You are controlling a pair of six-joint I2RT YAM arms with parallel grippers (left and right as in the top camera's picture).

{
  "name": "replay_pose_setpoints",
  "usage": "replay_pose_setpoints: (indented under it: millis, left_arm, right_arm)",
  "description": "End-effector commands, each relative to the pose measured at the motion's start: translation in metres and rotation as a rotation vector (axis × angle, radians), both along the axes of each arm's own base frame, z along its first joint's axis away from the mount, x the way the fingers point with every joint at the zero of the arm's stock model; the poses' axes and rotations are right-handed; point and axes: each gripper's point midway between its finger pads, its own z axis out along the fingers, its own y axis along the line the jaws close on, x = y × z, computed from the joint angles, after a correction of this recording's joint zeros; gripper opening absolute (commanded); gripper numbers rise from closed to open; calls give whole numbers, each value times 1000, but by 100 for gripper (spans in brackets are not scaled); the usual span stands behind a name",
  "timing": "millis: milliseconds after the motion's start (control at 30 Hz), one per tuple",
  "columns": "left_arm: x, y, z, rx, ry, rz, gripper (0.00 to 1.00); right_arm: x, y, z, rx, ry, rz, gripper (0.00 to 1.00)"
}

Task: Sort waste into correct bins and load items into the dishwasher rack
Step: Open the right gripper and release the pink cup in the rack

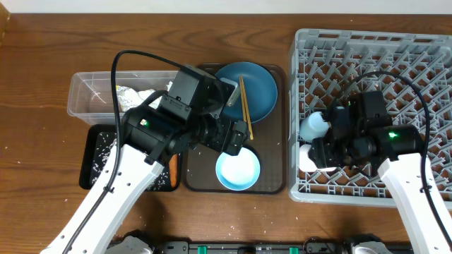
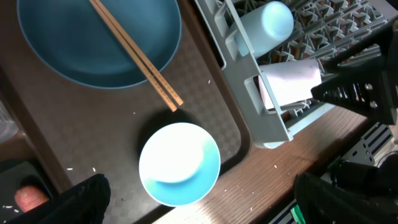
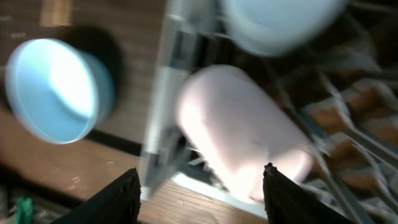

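left hand [image 2: 208,208] wide over light blue bowl [image 2: 179,163], likely next pick. right hand [image 3: 202,179] parted, straddling pink cup [image 3: 242,127] lying in dishwasher rack [image 1: 367,42] corner; no grip on it.

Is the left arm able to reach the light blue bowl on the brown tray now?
Probably yes: the open left gripper hangs above the bowl, nothing lies between them, and the chopsticks lie clear of it.

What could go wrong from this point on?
The pink cup lies on its side at the edge of the grey lattice dishwasher rack, between the right gripper's open jaws; it might roll or get nudged. The open left gripper hangs over the round light blue bowl; the brown wooden chopsticks' tips end close beside it, so a grab may flick them.
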Motion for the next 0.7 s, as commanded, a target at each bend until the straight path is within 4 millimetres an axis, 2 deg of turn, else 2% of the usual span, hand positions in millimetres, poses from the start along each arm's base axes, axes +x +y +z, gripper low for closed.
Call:
replay_pose_setpoints:
  millis: [0,267,367,433,533,667]
  left_arm:
    - [1,1,-1,11,-3,0,96]
    - [1,1,-1,11,-3,0,97]
    - [1,1,-1,11,-4,-1,96]
    - [1,2,-1,11,-3,-1,96]
    - [1,1,-1,11,-4,-1,96]
    - [1,1,-1,11,-4,-1,96]
  right_arm:
    - [4,-28,5,-133,-11,-175,62]
    - [-7,-34,-10,-152,52,-250,68]
    - [-8,-29,-12,-125,61,-253,71]
    - [-9,-22,-12,-83,77,-265,78]
    - [-15,-23,-14,-76,114,-338,80]
    - [-12,-22,-23,-62,110,-380,92]
